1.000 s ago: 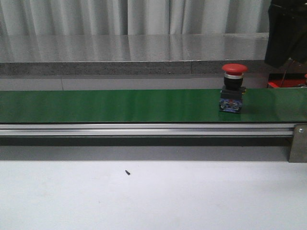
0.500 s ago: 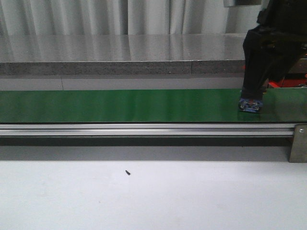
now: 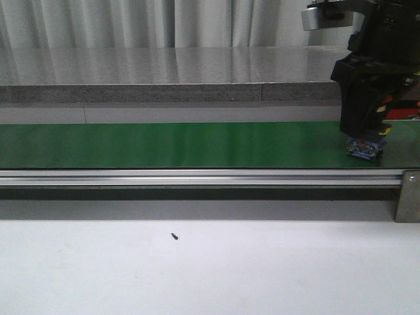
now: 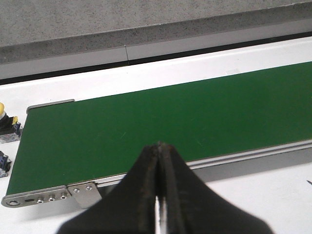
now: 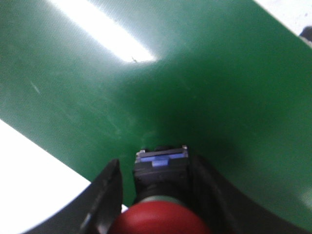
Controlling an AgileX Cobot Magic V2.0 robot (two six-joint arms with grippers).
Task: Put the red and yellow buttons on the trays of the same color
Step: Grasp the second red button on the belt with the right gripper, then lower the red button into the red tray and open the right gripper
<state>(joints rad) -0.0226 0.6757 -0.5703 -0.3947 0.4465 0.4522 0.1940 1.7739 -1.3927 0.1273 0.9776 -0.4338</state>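
Front view, right gripper: it is down over the green conveyor belt at the far right, black fingers straddling the button.
Front view, red button: only its blue-and-black base peeks out below the fingers, sitting on the belt near the right end; the red cap is hidden behind the gripper.
Front view, surroundings: a silver rail runs along the belt's near edge, white table in front with a tiny dark speck on it.
Front view, left arm: not in this shot.
Left wrist view, left gripper: the two black fingers are pressed together, tips meeting in a thin seam, nothing between them.
Left wrist view, position: it hangs over the belt's near rail, the green surface stretching away beyond it.
Left wrist view, yellow button: a yellow-capped button sits off the belt's end at the frame edge, partly cut off.
Right wrist view, grip: the red dome sits right between the two fingers, black body and blue base pointing down at the belt.
Right wrist view, contact: the fingers hug the button's body on both sides, so the gripper is clamped on the red button.
Right wrist view, lift: whether the base touches the belt, I can't tell.
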